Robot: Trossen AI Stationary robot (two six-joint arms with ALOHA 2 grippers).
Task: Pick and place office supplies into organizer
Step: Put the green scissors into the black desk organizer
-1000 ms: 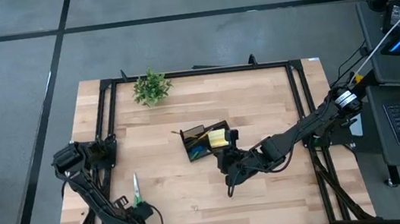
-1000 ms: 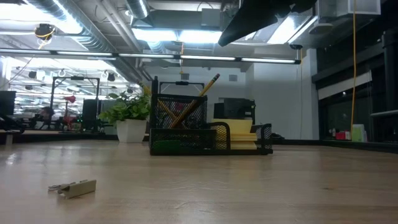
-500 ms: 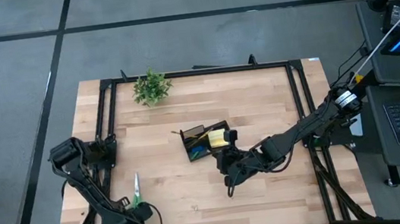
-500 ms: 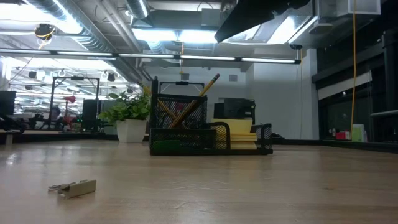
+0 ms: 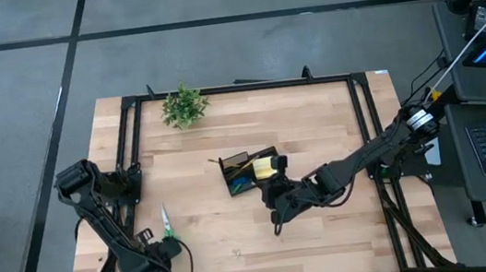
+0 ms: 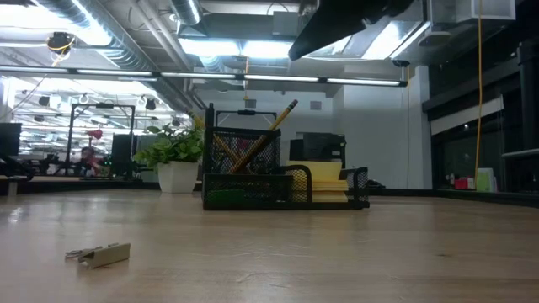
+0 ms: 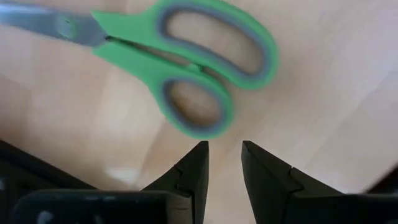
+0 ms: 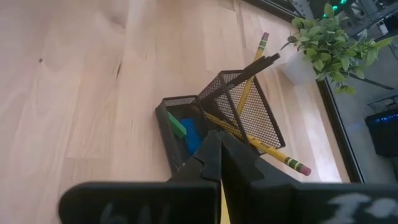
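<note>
Currently the left gripper [image 7: 222,163] hangs over the front-left part of the wooden table [image 5: 315,118], just in front of the green-handled scissors [image 7: 174,68]. Its 2 fingers [image 7: 193,171] stand slightly apart with a narrow gap and hold nothing. The scissors lie flat on the wood, blades closed, handle loops nearest the fingertips but clear of them. From above, the scissors [image 5: 167,225] lie near the left frame rail, well apart from the organizer.

The black mesh organizer [image 5: 249,170] sits near the table's centre. Its taller section holds pencils [image 8: 256,59] leaning at a tilt, 1 with its eraser end pointing out over the rim, and a dark pen beside them. A low compartment holds a small blue block [image 8: 191,135] with a tiny green piece [image 8: 176,125] touching it. The yellow sticky-note pad [image 5: 266,166] rests in the section on the organizer's right side; in the low view the pad [image 6: 324,178] shows stacked behind the mesh wall.

The right gripper [image 8: 219,152] sits just beside the organizer on its front-right side, fingers pressed together with nothing between them, tips pointing at the low compartment.

A small potted plant [image 5: 183,105] stands at the table's rear left. A small metal clip-like piece [image 6: 99,252] lies on the wood in the low view.
</note>
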